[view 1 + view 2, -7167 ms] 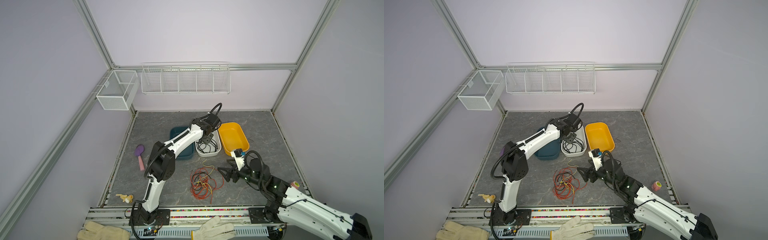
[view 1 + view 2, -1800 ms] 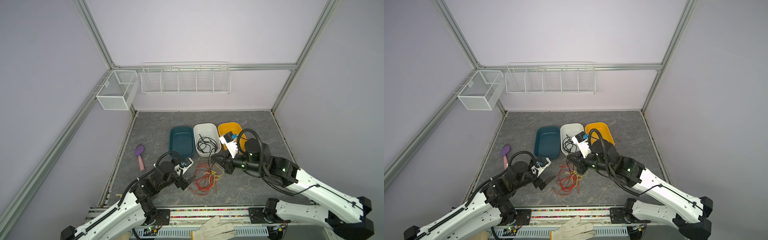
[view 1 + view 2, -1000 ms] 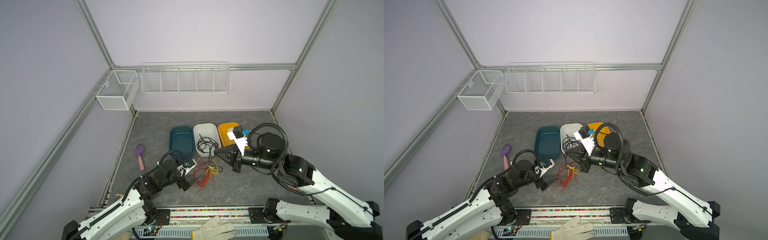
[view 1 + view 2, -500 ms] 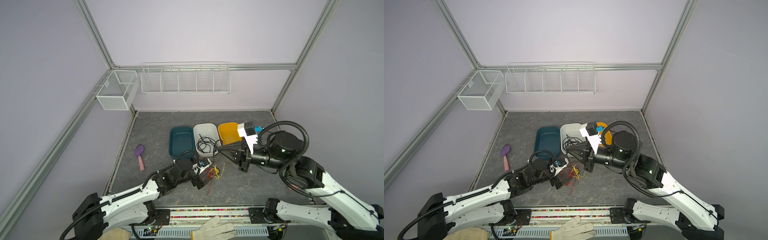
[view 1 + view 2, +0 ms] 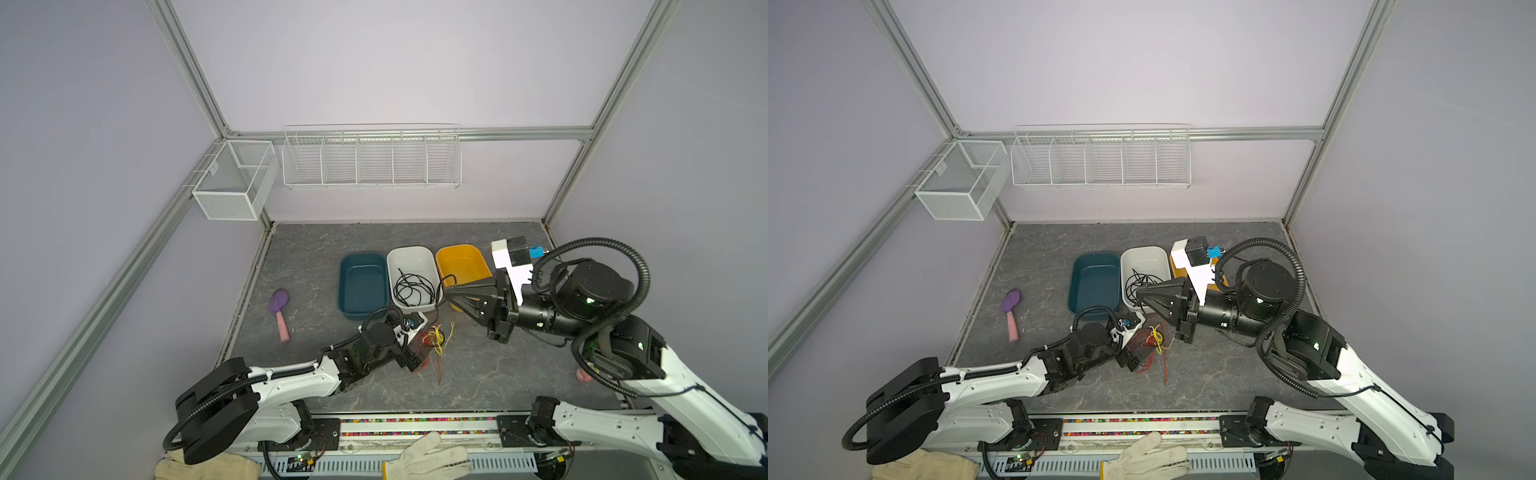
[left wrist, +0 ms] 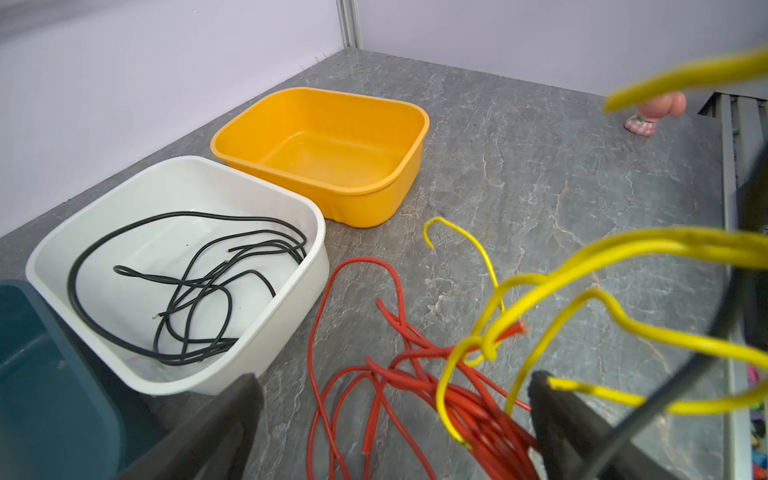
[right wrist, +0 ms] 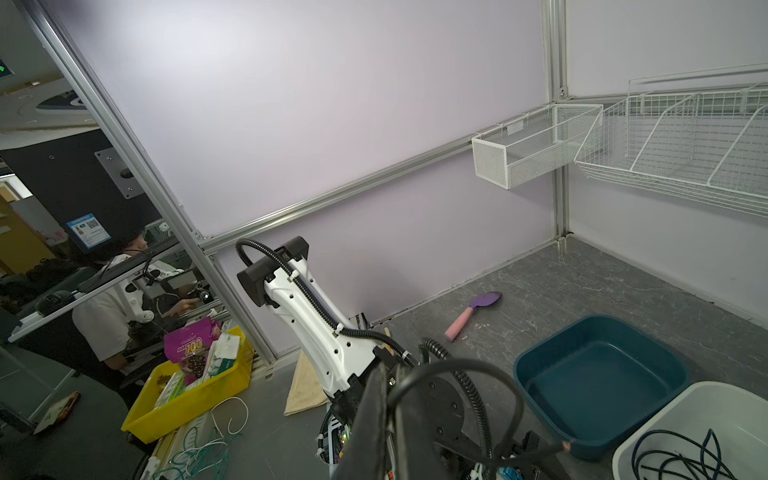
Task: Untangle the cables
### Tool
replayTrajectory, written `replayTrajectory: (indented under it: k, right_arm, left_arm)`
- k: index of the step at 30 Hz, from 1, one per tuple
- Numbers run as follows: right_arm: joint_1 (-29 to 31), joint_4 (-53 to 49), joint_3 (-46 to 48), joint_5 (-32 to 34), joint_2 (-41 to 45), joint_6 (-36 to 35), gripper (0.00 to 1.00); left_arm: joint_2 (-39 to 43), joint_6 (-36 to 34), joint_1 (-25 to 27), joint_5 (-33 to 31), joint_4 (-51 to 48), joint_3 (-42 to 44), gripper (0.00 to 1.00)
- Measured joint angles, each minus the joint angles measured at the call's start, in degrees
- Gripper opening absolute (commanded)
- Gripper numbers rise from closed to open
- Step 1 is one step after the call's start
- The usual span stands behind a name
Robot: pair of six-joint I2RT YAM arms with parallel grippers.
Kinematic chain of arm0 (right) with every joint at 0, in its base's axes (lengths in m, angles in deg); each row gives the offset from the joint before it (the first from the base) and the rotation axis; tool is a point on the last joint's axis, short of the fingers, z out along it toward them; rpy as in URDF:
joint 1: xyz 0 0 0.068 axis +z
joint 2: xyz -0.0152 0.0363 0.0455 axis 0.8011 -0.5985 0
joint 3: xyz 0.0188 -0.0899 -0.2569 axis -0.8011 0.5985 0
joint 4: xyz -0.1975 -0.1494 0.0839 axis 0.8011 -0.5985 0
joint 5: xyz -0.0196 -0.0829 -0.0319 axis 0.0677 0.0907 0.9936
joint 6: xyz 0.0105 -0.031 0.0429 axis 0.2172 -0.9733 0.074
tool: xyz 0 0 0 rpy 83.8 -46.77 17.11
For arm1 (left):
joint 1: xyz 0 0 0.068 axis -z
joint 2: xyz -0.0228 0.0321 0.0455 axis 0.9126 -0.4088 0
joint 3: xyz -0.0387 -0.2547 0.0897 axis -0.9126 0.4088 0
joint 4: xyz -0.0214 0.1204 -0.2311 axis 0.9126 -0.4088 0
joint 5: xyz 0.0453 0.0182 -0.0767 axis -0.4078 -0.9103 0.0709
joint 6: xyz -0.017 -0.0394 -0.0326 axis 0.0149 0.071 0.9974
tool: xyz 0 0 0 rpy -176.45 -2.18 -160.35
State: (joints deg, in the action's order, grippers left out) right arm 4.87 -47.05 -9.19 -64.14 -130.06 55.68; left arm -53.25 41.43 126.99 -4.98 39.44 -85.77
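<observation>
The teal bin (image 5: 361, 286) on the left is empty. Next to it, the white bin (image 5: 409, 250) holds a loose coil of black cables (image 5: 411, 289), so that colour looks mostly sorted.

Just near of the white bin, the left pincer (image 6: 395, 380) sits low over the desk (image 5: 478, 374) with its jaws wide apart, one on each side of the heap and gripping nothing. In that heap the red cables (image 6: 478, 415) and yellow cables (image 6: 623, 245) loop through each other, tangled.

To the right and raised, the right pincer (image 5: 448, 293) is pinched together on one black cable (image 7: 457, 365), which arcs out from its tips to a bare end. The tip hangs about over the right edge of the white bin. Whether the cable's other end is clear of the heap I cannot tell.

The orange bin (image 5: 461, 266), furthest right, is empty.

By my reading the job is perhaps a third done: this black cable wants dropping in the white bin, then red and yellow need pulling apart and binning
</observation>
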Motion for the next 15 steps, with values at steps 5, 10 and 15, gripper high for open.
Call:
replayTrajectory:
  k: [5, 10, 15]
  right_arm:
    - [0.0, -0.1, -1.5, 0.9, 0.8, 0.2, 0.07]
    - [0.0, -0.8, -2.7, 2.7, 1.5, 0.3, 0.07]
    - [0.0, -1.8, -4.1, 4.6, 1.9, 0.3, 0.07]
  left_arm:
    - [-3.6, 1.5, 0.6, -1.1, 5.0, 2.7, 1.00]
    - [-5.8, 2.6, 1.0, -2.1, 8.0, 4.2, 1.00]
    - [-7.5, 2.8, 1.2, -2.7, 10.5, 5.2, 1.00]
